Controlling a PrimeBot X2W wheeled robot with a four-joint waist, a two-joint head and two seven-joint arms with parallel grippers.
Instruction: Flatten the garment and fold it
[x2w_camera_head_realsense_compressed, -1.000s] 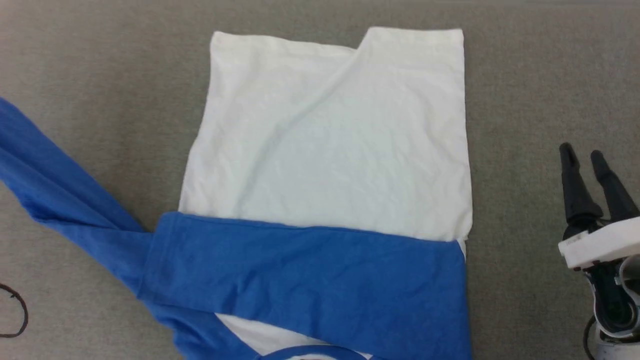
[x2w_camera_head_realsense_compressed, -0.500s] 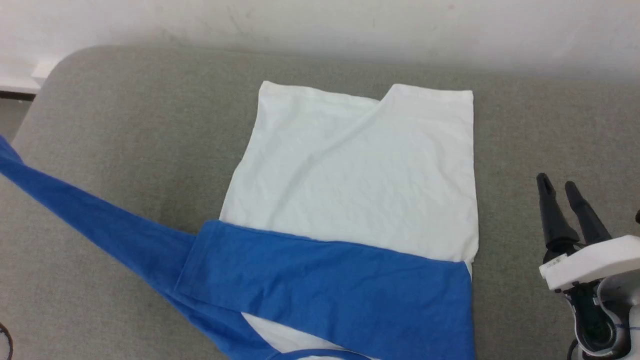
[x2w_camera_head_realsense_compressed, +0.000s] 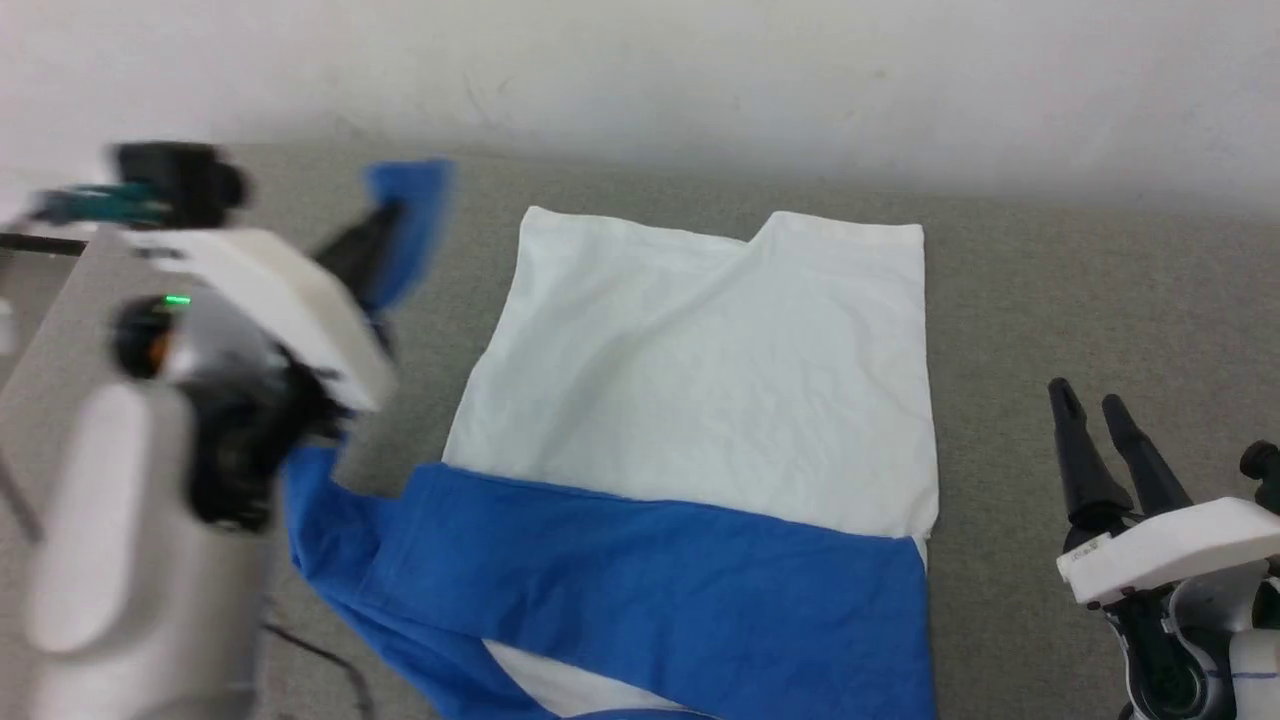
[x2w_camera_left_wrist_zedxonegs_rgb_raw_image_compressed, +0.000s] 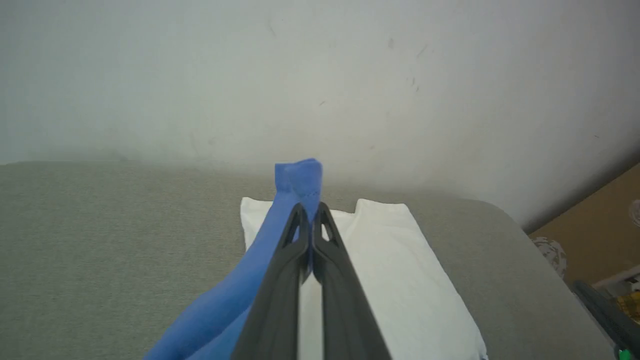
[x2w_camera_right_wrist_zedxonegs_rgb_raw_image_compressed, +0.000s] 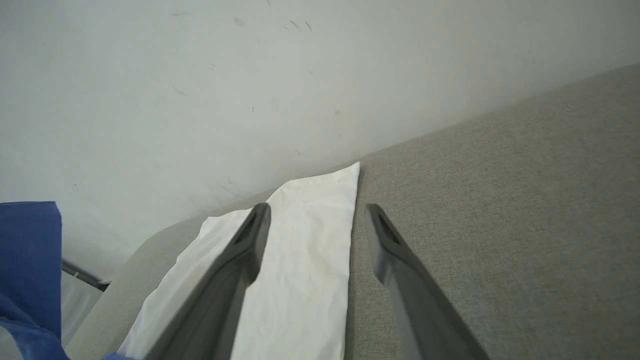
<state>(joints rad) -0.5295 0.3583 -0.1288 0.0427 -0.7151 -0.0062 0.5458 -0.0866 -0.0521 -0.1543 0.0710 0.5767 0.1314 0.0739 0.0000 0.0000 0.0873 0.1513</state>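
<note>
Left wrist view: left gripper (x2w_camera_left_wrist_zedxonegs_rgb_raw_image_compressed: 310, 212) pinches the blue sleeve (x2w_camera_left_wrist_zedxonegs_rgb_raw_image_compressed: 298, 176) above the shirt (x2w_camera_head_realsense_compressed: 700, 400), which lies flat on a grey cushion (x2w_camera_head_realsense_compressed: 1050, 280); right gripper (x2w_camera_head_realsense_compressed: 1088, 400) parted, empty, beside it; sleeve-fold in hand; next, lay the sleeve across the body.

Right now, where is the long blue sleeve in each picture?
Head view: the soft royal-blue sleeve is held up at the upper left.
Left wrist view: the sleeve is in the centre, pinched in the left claw.
Right wrist view: the sleeve is at the left edge.
Shared landmark: the T-shirt's flat white cloth body, in all three.
</note>
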